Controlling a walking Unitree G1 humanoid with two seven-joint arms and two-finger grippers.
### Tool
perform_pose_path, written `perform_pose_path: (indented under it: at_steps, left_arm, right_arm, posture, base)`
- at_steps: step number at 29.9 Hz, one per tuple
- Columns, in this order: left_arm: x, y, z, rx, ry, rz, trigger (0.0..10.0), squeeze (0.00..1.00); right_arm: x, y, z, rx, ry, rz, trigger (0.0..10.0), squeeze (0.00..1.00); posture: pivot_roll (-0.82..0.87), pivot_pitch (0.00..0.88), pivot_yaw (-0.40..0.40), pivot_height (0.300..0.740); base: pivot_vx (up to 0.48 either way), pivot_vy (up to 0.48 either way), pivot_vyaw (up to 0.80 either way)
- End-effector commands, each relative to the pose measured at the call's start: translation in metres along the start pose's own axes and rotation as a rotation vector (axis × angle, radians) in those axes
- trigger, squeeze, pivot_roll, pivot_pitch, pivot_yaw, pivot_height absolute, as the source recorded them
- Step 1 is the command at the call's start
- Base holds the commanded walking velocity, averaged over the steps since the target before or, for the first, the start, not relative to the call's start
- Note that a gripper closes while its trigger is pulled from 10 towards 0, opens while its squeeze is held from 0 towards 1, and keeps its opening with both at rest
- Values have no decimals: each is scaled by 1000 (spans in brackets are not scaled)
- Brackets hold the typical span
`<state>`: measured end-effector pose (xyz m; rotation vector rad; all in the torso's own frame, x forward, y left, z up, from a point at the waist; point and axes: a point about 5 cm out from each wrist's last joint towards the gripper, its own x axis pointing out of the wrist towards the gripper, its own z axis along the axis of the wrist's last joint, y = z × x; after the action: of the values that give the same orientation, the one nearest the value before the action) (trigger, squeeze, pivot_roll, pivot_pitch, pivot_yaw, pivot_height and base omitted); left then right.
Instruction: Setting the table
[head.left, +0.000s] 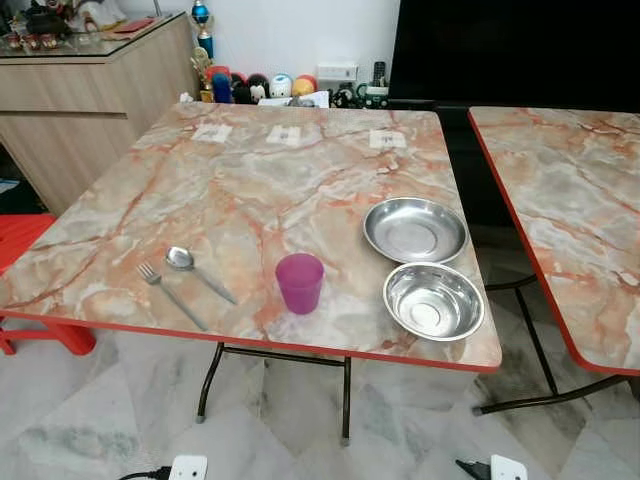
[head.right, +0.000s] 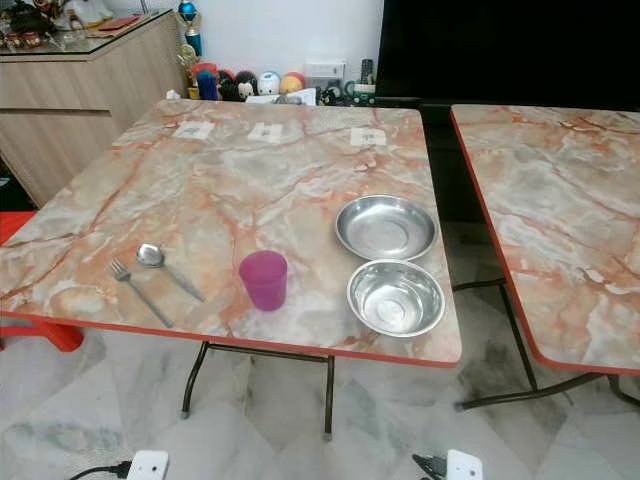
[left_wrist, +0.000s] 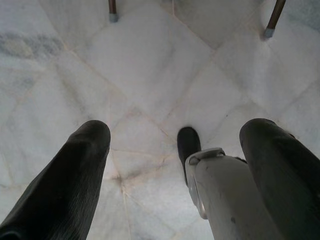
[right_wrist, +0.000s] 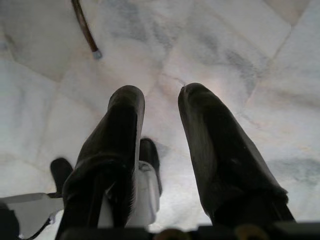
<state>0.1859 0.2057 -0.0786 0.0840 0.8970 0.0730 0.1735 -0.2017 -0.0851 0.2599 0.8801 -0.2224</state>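
Table (head.left: 250, 190) ahead; both arms hang down, fingers (left_wrist: 75, 175) parted.

1. Three white paper labels (head.left: 284, 134) lie along the far edge of the marble-patterned table (head.left: 250, 190); the marks on them are too small and blurred to read.
2. No legible text, brand, number or sign on the steel bowl (head.left: 433, 301), steel plate (head.left: 414, 230), purple cup (head.left: 299, 283), spoon (head.left: 196, 269) or fork (head.left: 170, 295).
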Motion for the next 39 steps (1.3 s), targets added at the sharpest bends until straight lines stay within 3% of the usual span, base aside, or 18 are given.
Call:
perform_pose_path:
  at_steps: [1, 8, 15, 24, 31, 32, 33, 36, 39]
  left_arm:
    - [0, 3, -2, -10, 13, 13, 10000, 0]
    - [-1, 8, -4, -30, 13, 27, 10000, 0]
    - [-3, 4, -11, -40, 28, 26, 10000, 0]
    - [-3, -1, -12, -39, 23, 11, 10000, 0]
    - [-3, -2, -11, -35, 23, 9, 10000, 0]
    - [-2, -2, -10, -30, 19, 7, 10000, 0]
    - [-2, -2, -9, -29, 17, 7, 10000, 0]
    - [-2, -2, -8, -30, 17, 9, 10000, 0]
    - [-2, -2, -8, -30, 20, 8, 10000, 0]
  right_arm:
    - [-1, -1, -3, 12, 3, -5, 10000, 0]
    - [-1, -1, 1, -15, -20, 11, 10000, 0]
    - [-2, -10, 9, -48, -115, -90, 10000, 0]
    - [-5, -10, 17, 31, -236, -83, 10000, 0]
    - [-7, -11, 20, 24, -279, -113, 10000, 0]
    - [-7, -6, 47, -6, -414, -121, 10000, 0]
    - [-14, 2, 93, -61, -638, -131, 10000, 0]
    - [-22, 5, 111, -119, -737, -138, 10000, 0]
    - [-26, 9, 116, -118, -781, -132, 10000, 0]
  posture:
    - [38, 34, 6, 740]
    - [26, 41, -7, 740]
    - [10, 51, -27, 740]
    - [-3, 66, -31, 740]
    - [-3, 69, -35, 740]
    - [-2, 68, -36, 740]
    - [-4, 68, -38, 740]
    - [-6, 69, -38, 740]
    - [-8, 70, -40, 740]
  base:
    - [0, 0, 0]
    - [0, 0, 0]
    - [0, 0, 0]
    - [0, 0, 0]
    - [0, 0, 0]
    - [0, 0, 0]
    - [0, 0, 0]
    - [0, 0, 0]
    - [0, 0, 0]
